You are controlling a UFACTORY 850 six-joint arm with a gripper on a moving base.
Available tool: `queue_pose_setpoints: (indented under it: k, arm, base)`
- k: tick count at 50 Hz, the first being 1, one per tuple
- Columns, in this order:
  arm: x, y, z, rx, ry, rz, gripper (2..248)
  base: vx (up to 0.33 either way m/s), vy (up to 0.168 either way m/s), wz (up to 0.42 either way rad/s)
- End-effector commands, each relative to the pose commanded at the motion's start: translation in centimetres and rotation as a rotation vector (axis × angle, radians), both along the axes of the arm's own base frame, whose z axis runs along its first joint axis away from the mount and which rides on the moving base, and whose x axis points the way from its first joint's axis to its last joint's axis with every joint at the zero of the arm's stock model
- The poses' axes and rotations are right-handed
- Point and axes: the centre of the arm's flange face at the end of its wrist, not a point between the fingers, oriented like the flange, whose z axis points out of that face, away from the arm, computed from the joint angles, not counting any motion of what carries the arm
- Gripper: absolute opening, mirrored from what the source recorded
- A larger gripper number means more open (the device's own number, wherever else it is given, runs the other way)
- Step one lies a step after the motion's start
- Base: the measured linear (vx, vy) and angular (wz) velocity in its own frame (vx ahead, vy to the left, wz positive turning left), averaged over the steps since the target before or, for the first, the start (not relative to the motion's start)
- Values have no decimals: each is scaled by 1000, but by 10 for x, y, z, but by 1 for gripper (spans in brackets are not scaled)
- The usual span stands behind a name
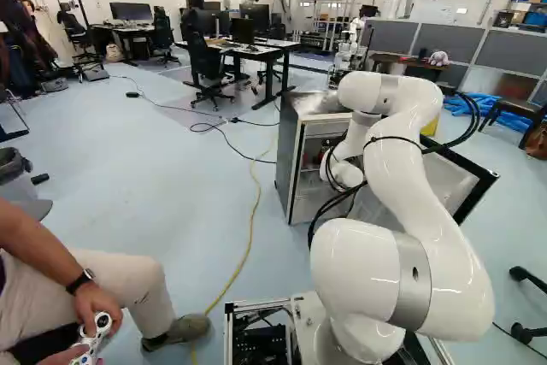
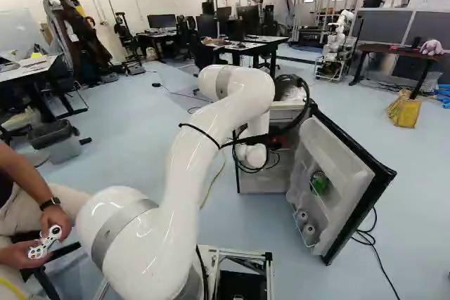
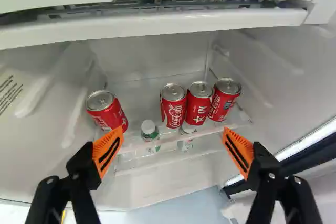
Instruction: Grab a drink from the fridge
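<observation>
"Gripper (image 3: 172,132) first, pls: how do we see it?"

"Wide. Its two orange pads (image 3: 108,150) stand well apart, tips toward the shelf (image 3: 135,98) inside the fridge (image 1: 289,164). We've got the arm (image 1: 410,156) reaching in from the front, approx. level w/ the open compartment."

"OK, and our drinks?"

"Four red cans, silver tops. We see three close together nr. the shelf's back corner on the door side: one (image 3: 173,105), its neighbour (image 3: 199,103), then the outer one (image 3: 224,99). We have a lone can (image 3: 107,111) nr. the opposite side wall, ahead of the other finger. Also two bottles w/ white caps by the shelf's front edge: one (image 3: 149,130) w/ a green-and-white label, another (image 3: 186,135) partly hidden. Which level they stand on, we can't tell."

"Any writing?"

"Yep. All four cans carry white lettering; one of the three has a white star too. We also see a panel of dark print (image 3: 9,92) on the side wall, nr. the lone can."

"And the door (image 2: 362,166)?"

"Swung open, at the right of both base views. Its rack holds a green item (image 2: 319,183) + two round-topped containers (image 2: 305,223) below."
</observation>
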Motion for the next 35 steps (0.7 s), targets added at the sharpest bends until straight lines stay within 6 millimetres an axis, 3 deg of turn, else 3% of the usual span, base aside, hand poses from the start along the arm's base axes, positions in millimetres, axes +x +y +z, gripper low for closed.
queue_pose_setpoints:
  k: [24,25,30,31,35]
  arm:
    - [2,0,-4,5,31,-5,247]
    - [2,0,-4,5,31,-5,238]
    - [2,0,-4,5,31,-5,238]
    - [2,0,-4,5,31,-5,225]
    - [2,0,-4,5,31,-5,225]
  base:
    - [0,0,0]
    - [0,0,0]
    - [0,0,0]
    - [0,0,0]
    - [0,0,0]
